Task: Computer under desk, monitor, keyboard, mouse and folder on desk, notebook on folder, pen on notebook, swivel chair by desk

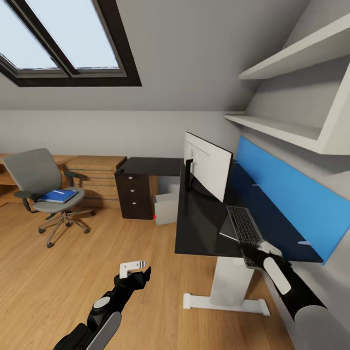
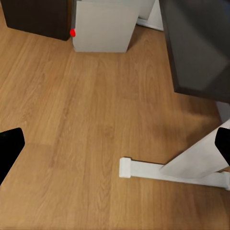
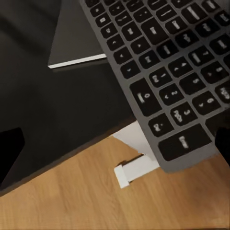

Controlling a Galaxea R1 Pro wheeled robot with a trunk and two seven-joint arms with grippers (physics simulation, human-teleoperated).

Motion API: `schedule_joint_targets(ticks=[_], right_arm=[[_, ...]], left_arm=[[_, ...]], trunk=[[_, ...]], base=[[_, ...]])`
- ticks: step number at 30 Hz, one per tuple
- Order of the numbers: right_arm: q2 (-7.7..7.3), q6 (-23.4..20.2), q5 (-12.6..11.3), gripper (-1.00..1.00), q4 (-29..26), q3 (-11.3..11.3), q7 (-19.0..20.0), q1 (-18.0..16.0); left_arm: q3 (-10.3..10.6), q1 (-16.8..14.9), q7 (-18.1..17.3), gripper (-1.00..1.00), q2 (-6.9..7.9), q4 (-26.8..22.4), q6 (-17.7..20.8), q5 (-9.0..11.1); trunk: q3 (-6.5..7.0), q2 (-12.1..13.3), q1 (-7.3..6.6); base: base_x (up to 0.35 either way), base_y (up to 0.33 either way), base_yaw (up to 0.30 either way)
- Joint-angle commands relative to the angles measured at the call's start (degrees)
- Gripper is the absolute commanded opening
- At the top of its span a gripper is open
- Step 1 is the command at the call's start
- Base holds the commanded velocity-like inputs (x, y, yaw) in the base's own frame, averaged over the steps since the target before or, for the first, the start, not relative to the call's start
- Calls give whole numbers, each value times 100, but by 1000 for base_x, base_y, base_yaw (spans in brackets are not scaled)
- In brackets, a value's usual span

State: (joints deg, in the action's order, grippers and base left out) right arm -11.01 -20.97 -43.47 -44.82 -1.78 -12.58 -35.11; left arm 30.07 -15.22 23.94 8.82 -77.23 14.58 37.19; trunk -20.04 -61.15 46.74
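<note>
- Your left gripper (image 1: 137, 270) hangs over the wood floor (image 1: 73, 272), fingers spread, holding nothing.
- Your right gripper (image 1: 255, 253) looks open at the keyboard's (image 1: 243, 224) near end, which overhangs the counter (image 1: 204, 228) edge.
- The notebook (image 3: 76, 45) lies beside the keyboard.
- The monitor (image 1: 208, 165) stands behind them.
- The computer (image 1: 166, 206) sits under the counter.
- Far left, the folder (image 1: 58, 196) rests on the swivel chair (image 1: 43, 187).

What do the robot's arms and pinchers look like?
Both arms are glossy black with rounded white and grey panels. The left gripper has a white bracket on top. The right gripper is black with a white piece. In the wrist views the fingers look plain black.
</note>
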Motion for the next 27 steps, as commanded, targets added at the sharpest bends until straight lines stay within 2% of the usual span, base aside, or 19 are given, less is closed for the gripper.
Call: schedule_joint_targets(ticks=[1, 2, 4, 6, 15, 16, 17, 20, 27], right_arm=[[-5, -13, -56, 100, 6, 81, -48, -3], [-6, -13, -56, 100, 18, 179, -45, -2], [-6, -13, -56, 100, 59, 570, -38, 0], [-11, -13, -56, 100, 69, 679, -36, -1], [-17, -13, -56, 100, 78, 807, -44, -1], [-19, -13, -56, 100, 79, 834, -47, -3], [-23, -15, -56, 100, 84, 977, -50, -3], [-23, -19, -56, 100, 86, 1048, -51, -4], [-24, -24, -56, 100, 88, 1104, -58, -4]], left_arm=[[17, -7, 50, 100, 6, -2, 10, 42], [17, -7, 50, 100, 6, 9, 10, 42], [22, -7, 50, 100, 6, 86, 10, 42], [24, -7, 54, 100, 6, 148, 10, 42], [25, -7, 58, 100, 6, 222, 10, 42], [25, -7, 58, 100, 6, 223, 10, 39], [33, -7, 59, 100, 2, 225, 10, 36], [43, -7, 59, 100, -4, 230, 10, 35], [48, -7, 60, 100, -16, 310, 13, 34]], trunk=[[-26, -47, 23], [-44, -87, 45], [-80, -167, 89], [-116, -247, 133], [-277, -608, 331], [-295, -649, 353], [-313, -689, 375], [-367, -809, 441], [-493, -1090, 594]], base=[[0, 0, 0], [0, 0, 0], [0, 0, 0], [0, 0, 0], [0, 0, 0], [0, 0, 0], [0, 0, 0], [0, 0, 0], [0, 0, 0]])
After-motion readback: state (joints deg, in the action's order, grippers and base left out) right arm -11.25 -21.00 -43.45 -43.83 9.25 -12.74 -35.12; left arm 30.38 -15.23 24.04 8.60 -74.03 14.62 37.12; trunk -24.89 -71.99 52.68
